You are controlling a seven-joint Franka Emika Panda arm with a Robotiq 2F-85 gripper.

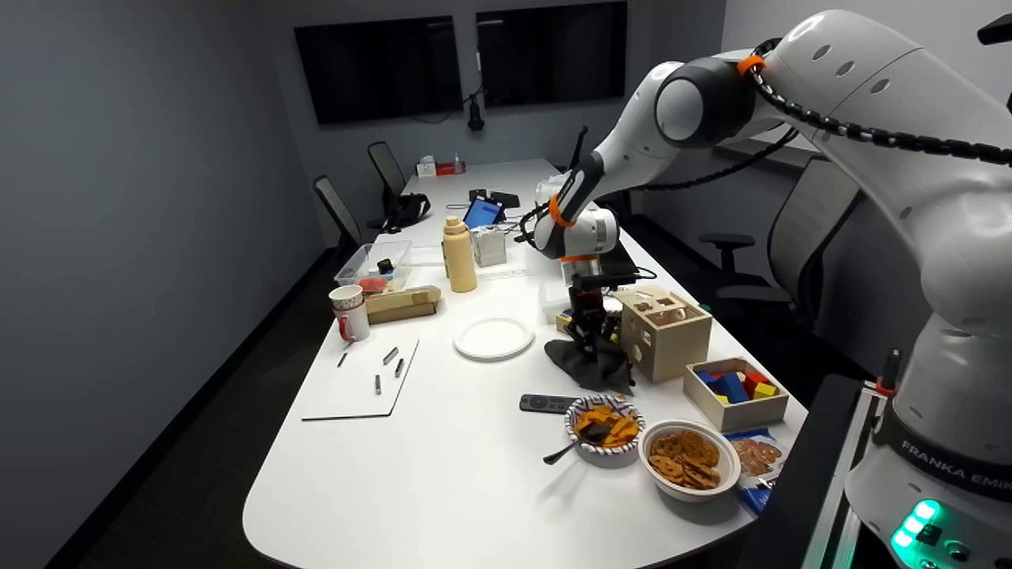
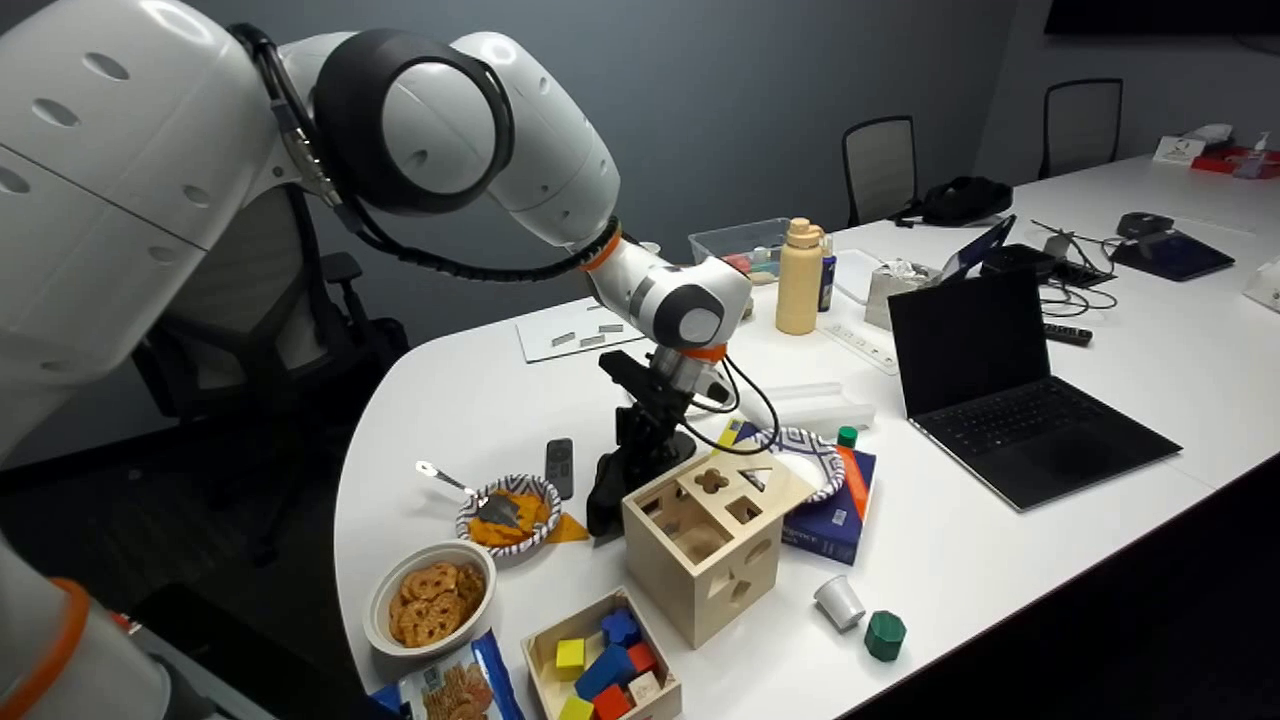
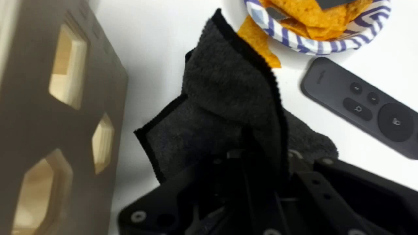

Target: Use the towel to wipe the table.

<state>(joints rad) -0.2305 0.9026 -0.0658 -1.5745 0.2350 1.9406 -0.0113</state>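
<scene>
The dark grey towel [image 3: 225, 81] is bunched between the jaws of my gripper [image 3: 251, 147], with folds spreading out in front of it in the wrist view. In an exterior view the towel [image 1: 593, 370] lies spread low against the white table [image 1: 427, 466], and my gripper [image 1: 587, 332] points down onto it. A smaller part of the towel [image 2: 606, 495] shows in an exterior view, beside the wooden shape box that hides the rest. My gripper is shut on the cloth; the fingertips themselves are mostly covered by it and dark.
Close beside the towel stands the wooden shape box [image 1: 668, 336]. A remote [image 3: 362, 104] and a patterned bowl of chips [image 1: 606, 427] with a spoon lie near. Further round are a pretzel bowl [image 1: 689, 458], a block tray [image 2: 600, 660], a white plate [image 1: 494, 340] and a laptop [image 2: 1040, 430].
</scene>
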